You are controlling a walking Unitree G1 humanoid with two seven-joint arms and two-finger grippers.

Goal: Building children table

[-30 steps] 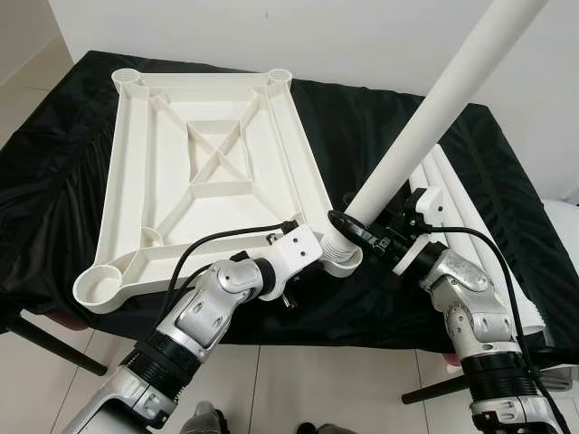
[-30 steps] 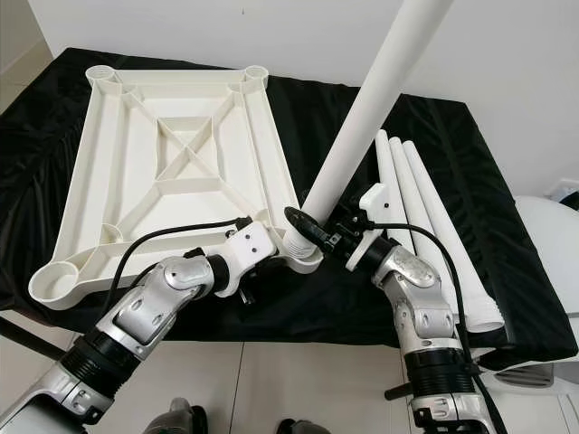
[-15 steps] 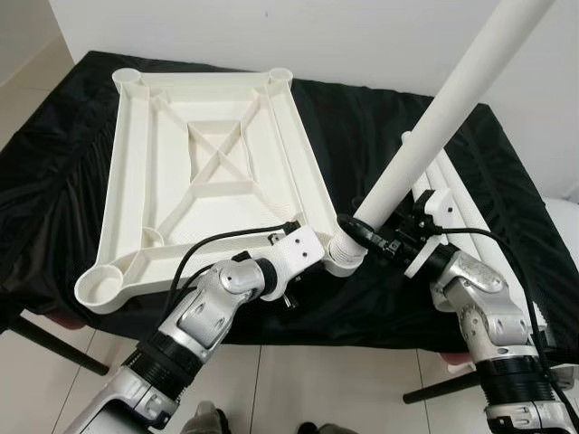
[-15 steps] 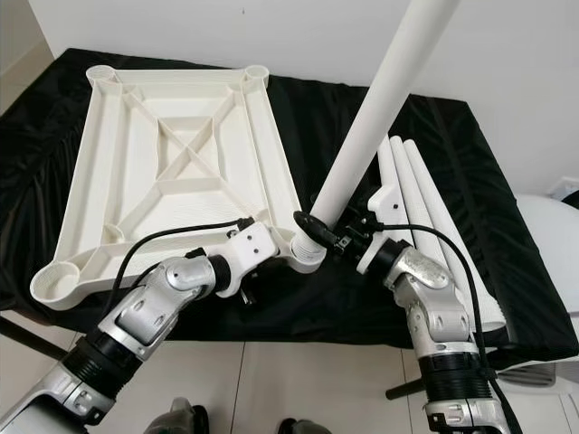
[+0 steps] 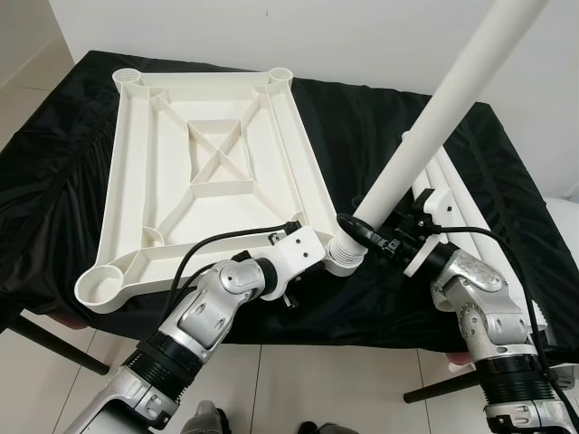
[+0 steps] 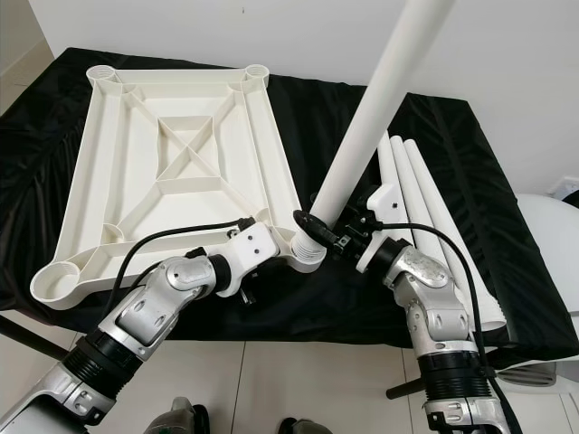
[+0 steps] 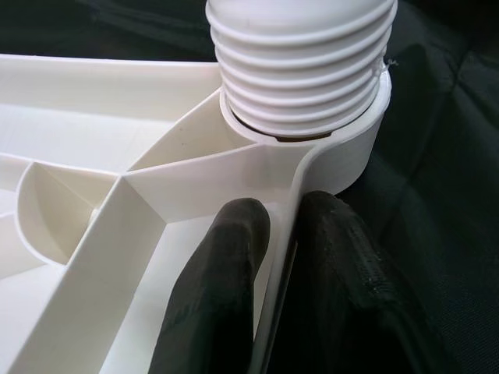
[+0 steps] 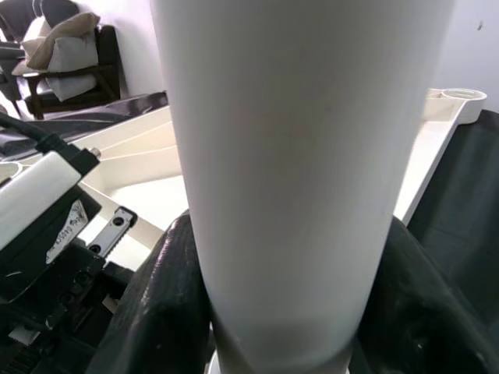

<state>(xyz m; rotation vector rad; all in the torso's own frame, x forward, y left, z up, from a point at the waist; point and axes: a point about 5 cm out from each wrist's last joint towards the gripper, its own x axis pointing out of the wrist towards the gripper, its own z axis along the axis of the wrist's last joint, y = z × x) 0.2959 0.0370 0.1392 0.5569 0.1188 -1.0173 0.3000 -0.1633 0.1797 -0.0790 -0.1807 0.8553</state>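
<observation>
Leg (image 5: 425,149) steeper in right gripper (image 5: 362,237)

Fingers (image 7: 226,273) pinch tabletop rim (image 7: 284,234) below threaded leg (image 7: 300,62)

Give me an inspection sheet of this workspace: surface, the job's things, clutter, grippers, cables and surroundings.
Surface: black cloth over the work table.
Job's things: white tabletop lies underside up, ribs showing. One white leg stands tilted with its threaded end in the near corner socket; threads still show above the rim. Spare legs lie side by side to the right.
Clutter: nothing seen.
Grippers: left gripper pinches the tabletop's edge wall just beside the socket, one finger on each side. Right gripper is shut around the leg's lower end.
Cables: a black cable loops over the left wrist; another runs along the right forearm.
Surroundings: white wall, tiled floor, a dark chair with a cushion.
</observation>
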